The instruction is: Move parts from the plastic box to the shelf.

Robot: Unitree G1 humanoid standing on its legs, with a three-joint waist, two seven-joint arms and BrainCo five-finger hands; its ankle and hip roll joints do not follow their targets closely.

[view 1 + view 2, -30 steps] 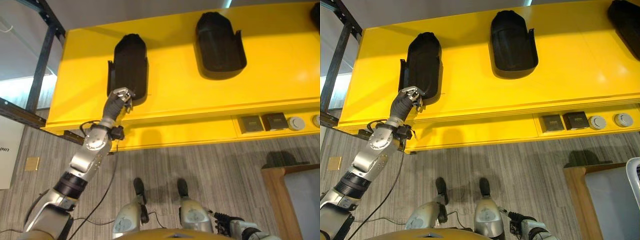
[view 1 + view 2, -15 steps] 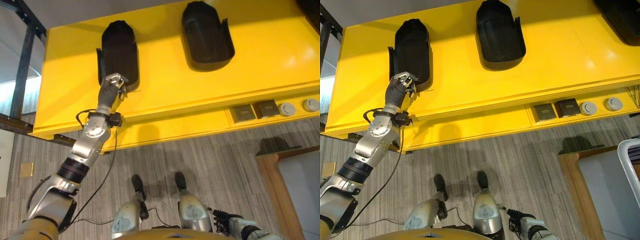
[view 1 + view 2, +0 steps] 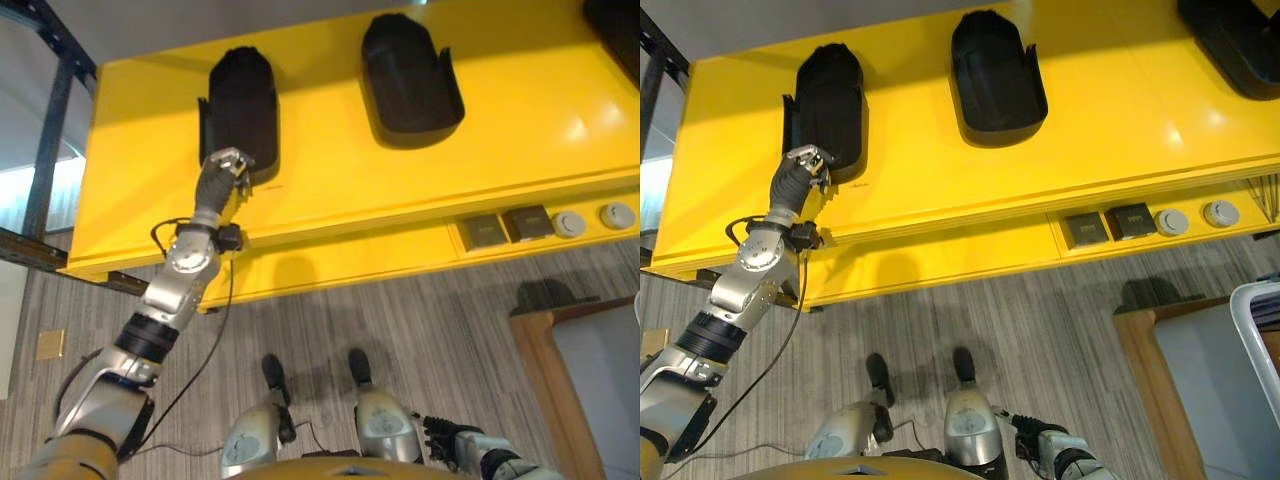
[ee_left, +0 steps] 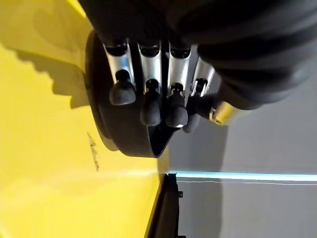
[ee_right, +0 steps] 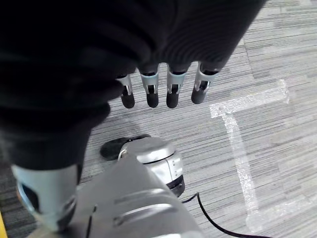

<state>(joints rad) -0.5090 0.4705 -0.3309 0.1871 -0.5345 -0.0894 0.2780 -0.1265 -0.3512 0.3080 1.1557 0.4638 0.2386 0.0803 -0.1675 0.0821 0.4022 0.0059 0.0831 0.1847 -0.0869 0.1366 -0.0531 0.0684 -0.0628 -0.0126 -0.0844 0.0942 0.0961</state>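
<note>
My right hand [image 5: 163, 89] hangs low by my side over the grey floor [image 3: 430, 320], fingers open and grasping nothing. There is open floor around it; a wooden-edged unit [image 3: 545, 360] stands near on the right.

Farther out, my left hand [image 3: 222, 176] reaches over the near edge of the yellow shelf [image 3: 350, 190], and its fingertips [image 4: 148, 106] are bent close against the near end of the left part [image 3: 240, 110]. I cannot tell whether they are touching it or just short of it, but they are not wrapped round it. The part lies flat on the shelf, well in from the near edge.

The risk, as I judge it, is catching the part with curled fingertips when I pull back, which could drag it toward the near edge or twist it out of line. Straightening the fingers first would avoid that. The shelf's left end is not far from this part, so a sideways knock to the left has less room.

To the right there is bare yellow surface, then a second part [image 3: 410, 80] lying well apart, and a third dark part [image 3: 1230, 40] at the far right corner.
</note>
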